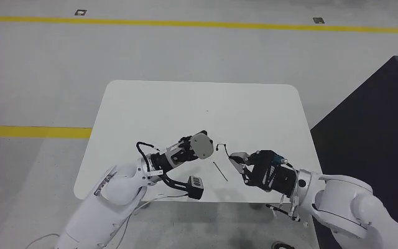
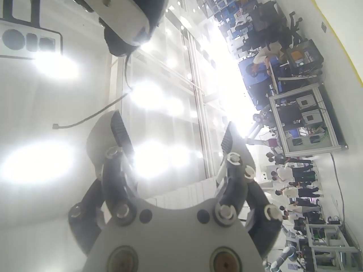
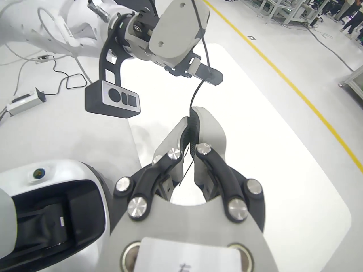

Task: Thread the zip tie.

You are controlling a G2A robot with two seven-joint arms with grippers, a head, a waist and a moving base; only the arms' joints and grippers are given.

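While the right gripper [image 3: 190, 120] had its jaws pinched shut on the zip tie [image 3: 193, 94] near the middle of the right wrist view, the left gripper [image 2: 173, 131] stood wide open with nothing between its fingers. The tie rose from the right claw in a curve, passing the tip of the left gripper above the white table [image 1: 186, 106]. In the left wrist view its small blocky end, probably the head, hung free at the left of the frame, just beside one open finger and not inside the jaws. No loop showed in any view, and the strap's ends were apart. The job looked barely begun — one claw held the tie, but the left had yet to take an end, and the tail had yet to enter the head.
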